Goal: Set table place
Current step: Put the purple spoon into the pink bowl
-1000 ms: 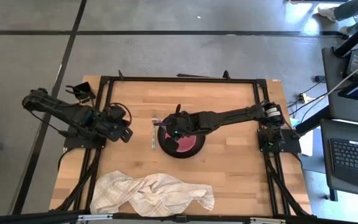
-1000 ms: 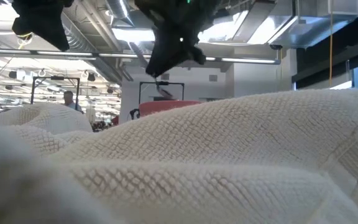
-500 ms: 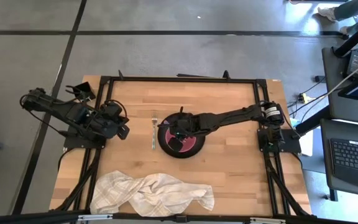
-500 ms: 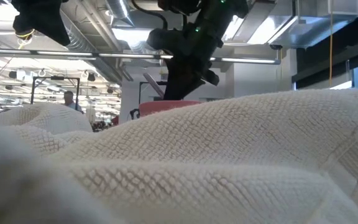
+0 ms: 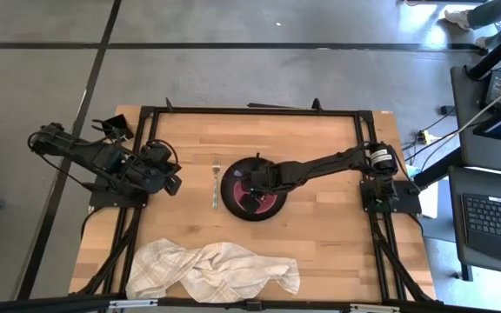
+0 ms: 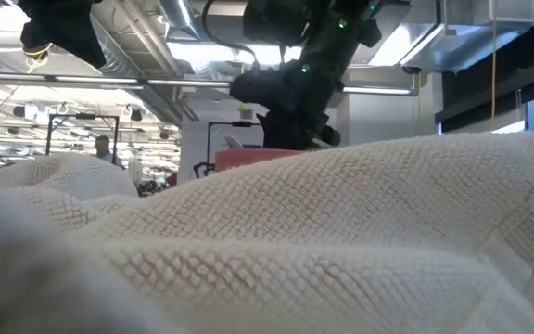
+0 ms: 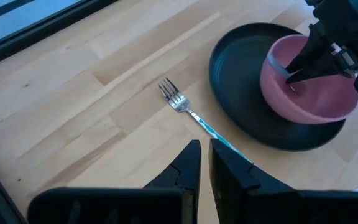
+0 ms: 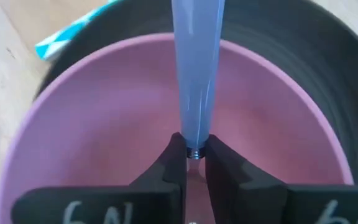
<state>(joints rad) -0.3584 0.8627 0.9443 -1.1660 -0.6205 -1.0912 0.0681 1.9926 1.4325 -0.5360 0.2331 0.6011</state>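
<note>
The right gripper (image 8: 193, 163) is over the pink bowl (image 7: 309, 84), which sits inside the black plate (image 7: 241, 68) near the middle of the table (image 5: 320, 226). Its two fingers are closed on the spoon (image 8: 196, 68), pinching the thin end of the pale blue handle, and the rest of the spoon points forward and down into the bowl. In the left wrist view the spoon is a grey-blue strip that lies across the rim of the bowl under the dark fingers of the right arm. The fork (image 7: 194, 118) lies flat on the wood just beside the plate, on the side of the left arm, with its prongs pointing away from the towel (image 5: 216, 268) that is crumpled at the near edge of the table. The left gripper (image 7: 202, 163) waits above the table near the left edge, empty, with its fingers almost together. I judge that the step in hand is to put the spoon into the bowl. To do it well, the right arm should go down slowly until the spoon rests on the bottom or against the wall of the bowl, and only then open the fingers; if it lets go too high, the spoon may bounce or tip over the rim. The grip is near the middle of the spoon, where the handle meets the metal. The fingers should open only a little and go straight up, so they do not push the bowl on the plate.
</note>
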